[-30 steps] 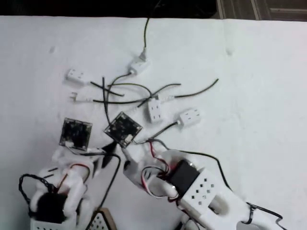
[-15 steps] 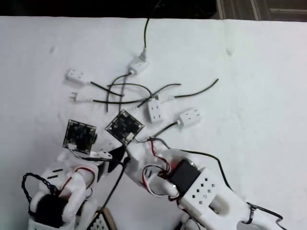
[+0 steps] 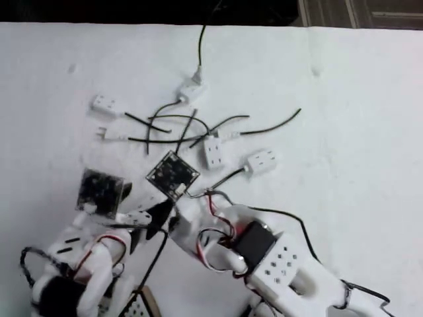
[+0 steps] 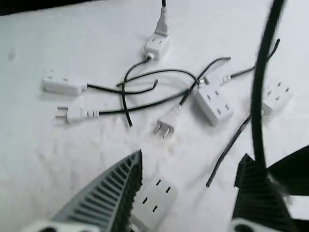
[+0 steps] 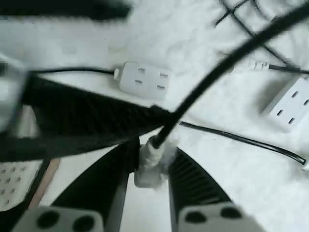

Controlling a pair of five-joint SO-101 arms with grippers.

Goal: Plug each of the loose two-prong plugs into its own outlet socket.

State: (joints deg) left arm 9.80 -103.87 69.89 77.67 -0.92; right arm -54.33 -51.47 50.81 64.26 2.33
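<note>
- I'm gripping one white held plug (image 5: 150, 164) in my right claw (image 5: 152, 154). The jaws are closed on its body, low in the middle of the frame. Its black cord (image 5: 227, 63) is running off to the upper right.
- I'm not making out which way the prongs are pointing, so I'm not calling it aligned.
- My left claw (image 4: 188, 193) is hanging wide open and holding nothing.
- The near socket (image 4: 153, 200) is lying at the bottom centre of that frame, just beside my grey finger (image 4: 113, 193) and partly inside the gap.
- What I'm guessing is that same socket (image 5: 145, 77) is sitting up and left of the held plug, near but not touching.
- Handling-wise, I'm expecting the plug to be light, hard and a bit slick. The springy cord is probably going to try twisting it in my grip. I'm thinking flat sides of the body, behind the prongs, never the cord.
- The sockets are looking light too, so they're likely sliding away when pushed. I'm figuring the open claw should be pinching the long sides to brace one.
- Three more are waiting loose: a middle plug (image 4: 164, 128) at frame centre, a far plug (image 4: 67, 114) at the left and another just behind a socket.
</note>
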